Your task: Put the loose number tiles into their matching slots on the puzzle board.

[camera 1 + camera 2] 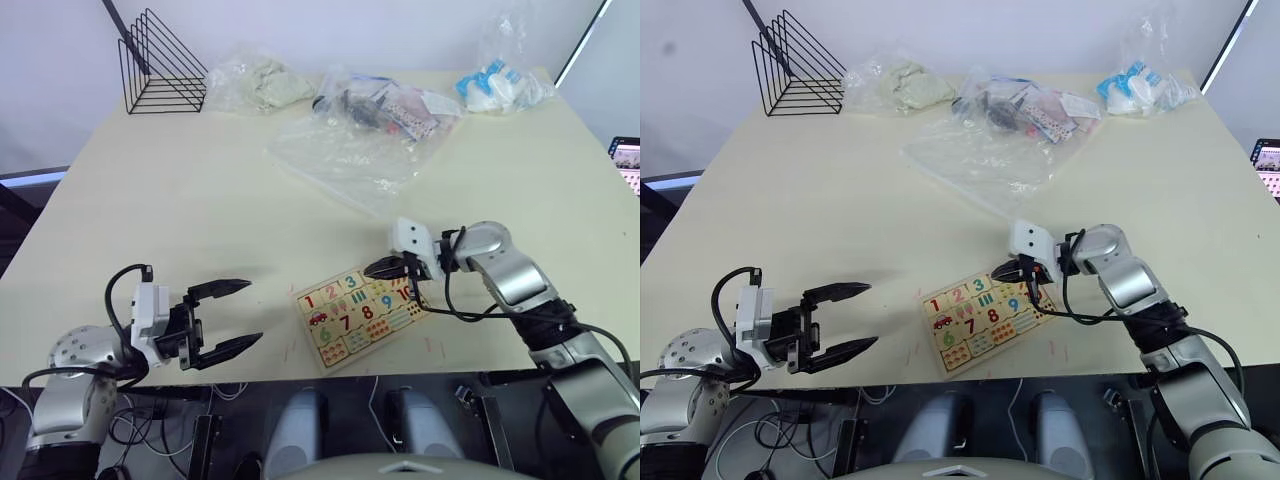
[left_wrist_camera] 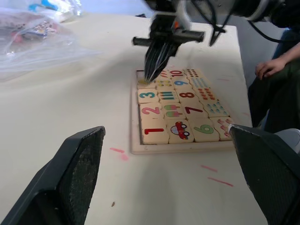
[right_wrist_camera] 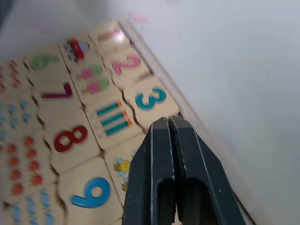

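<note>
A pale cream desk carries everything, with a plain light wall behind its far edge. At the far left corner stands a black wire rack. The left gripper hovers over the near left edge, fingers spread wide and holding nothing. Along the far edge lie clear plastic bags with small items inside. The puzzle board lies near the front edge, filled with coloured number tiles. The right gripper has its fingers pressed together, tips at the board's far row beside the blue 3 tile.
</note>
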Motion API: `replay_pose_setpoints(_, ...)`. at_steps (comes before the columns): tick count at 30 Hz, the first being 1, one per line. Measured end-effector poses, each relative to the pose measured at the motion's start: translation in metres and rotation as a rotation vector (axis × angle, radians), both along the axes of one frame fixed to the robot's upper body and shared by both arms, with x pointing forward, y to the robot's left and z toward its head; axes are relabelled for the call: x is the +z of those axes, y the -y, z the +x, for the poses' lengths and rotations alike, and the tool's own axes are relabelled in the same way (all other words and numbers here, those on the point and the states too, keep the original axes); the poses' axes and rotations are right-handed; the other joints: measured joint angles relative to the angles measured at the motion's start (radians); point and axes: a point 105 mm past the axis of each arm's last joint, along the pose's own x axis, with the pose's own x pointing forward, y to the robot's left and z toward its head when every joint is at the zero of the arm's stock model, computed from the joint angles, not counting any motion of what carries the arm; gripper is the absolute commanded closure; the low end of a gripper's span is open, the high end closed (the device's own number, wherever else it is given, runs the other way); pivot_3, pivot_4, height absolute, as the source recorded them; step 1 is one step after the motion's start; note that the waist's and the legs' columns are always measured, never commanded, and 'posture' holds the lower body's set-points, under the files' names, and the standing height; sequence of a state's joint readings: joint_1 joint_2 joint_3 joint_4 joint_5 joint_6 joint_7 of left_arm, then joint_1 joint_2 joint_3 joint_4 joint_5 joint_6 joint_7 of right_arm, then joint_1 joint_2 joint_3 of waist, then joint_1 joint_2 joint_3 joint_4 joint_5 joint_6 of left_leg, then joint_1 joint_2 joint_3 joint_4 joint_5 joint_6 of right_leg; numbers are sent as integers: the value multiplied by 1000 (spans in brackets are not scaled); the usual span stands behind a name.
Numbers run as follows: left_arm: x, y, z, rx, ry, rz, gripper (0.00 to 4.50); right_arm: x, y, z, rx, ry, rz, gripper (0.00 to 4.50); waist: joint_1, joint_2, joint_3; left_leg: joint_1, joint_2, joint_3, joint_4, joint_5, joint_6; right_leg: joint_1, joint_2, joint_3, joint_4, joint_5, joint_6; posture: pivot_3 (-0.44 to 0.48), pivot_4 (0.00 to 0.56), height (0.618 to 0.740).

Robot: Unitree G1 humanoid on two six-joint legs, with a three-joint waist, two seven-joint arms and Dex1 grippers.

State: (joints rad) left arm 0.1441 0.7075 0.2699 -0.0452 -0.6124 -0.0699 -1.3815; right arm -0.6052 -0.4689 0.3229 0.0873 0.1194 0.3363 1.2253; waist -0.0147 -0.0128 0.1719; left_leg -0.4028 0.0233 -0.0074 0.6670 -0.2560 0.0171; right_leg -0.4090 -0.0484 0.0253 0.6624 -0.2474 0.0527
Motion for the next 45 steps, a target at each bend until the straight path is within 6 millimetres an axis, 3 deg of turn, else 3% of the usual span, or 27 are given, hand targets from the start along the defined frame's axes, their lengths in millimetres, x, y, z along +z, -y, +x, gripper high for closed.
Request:
replay_pose_setpoints(2, 0, 0, 0, 26, -8, -8, 0, 15, 8, -2, -44, 24, 79, 4481, 1, 0, 0, 0, 0, 0, 0, 0, 0, 0, 0, 0, 0, 0, 0, 0, 150, 740)
replay_pose_setpoints(5, -1, -2, 1, 40, -13, -10, 0, 21, 23, -1, -120, 29, 99, 4481, 1, 0, 0, 0, 0, 0, 0, 0, 0, 0, 0, 0, 0, 0, 0, 0, 150, 740)
replay_pose_setpoints(11, -1, -8, 5, 87, -22, -17, 0, 14, 54, -8, -311, 7, 166, 4481, 2, 0, 0, 0, 0, 0, 0, 0, 0, 0, 0, 0, 0, 0, 0, 0, 150, 740)
replay_pose_setpoints(17, -6, -17, 8, 162, -54, -33, 0, 6, 112, -27, -568, 40, 286, 4481, 3, -1, 0, 0, -1, 1, 0, 0, 0, 0, 0, 0, -1, 0, 0, 0, 150, 740)
replay_pose_setpoints(18, -7, -18, 9, 167, -57, -34, 0, 5, 120, -31, -599, 38, 305, 3937, 2, -1, 0, 0, -1, 1, 0, 0, 0, 0, 0, 0, -1, 0, 0, 0, 150, 740)
replay_pose_setpoints(19, -8, -19, 9, 172, -60, -35, 0, 6, 128, -35, -626, 43, 321, 3667, 2, 0, 0, 0, -1, 1, 0, 0, 0, 0, 0, 0, -1, 0, 0, 0, 150, 740)
replay_pose_setpoints(26, -10, -30, 12, 225, -69, -41, 0, 2, 174, -64, -765, 85, 359, 71, 2, -1, 0, 1, -1, 2, 0, 0, 0, 1, 1, 1, -1, 0, 0, 0, 150, 740)
replay_pose_setpoints(37, -17, -48, 4, 307, -99, -24, 0, -32, 232, -107, -919, 59, 329, 71, 2, -1, 0, 2, 0, 4, 0, 0, 0, 1, 1, 2, -1, -3, -3, 0, 150, 740)
replay_pose_setpoints(45, -26, -49, -4, 326, -131, -31, 0, -37, 240, -110, -917, 77, 318, 71, 2, -1, 0, 2, 0, 4, 0, 0, 0, 1, 1, 3, -1, -3, -3, 0, 150, 740)
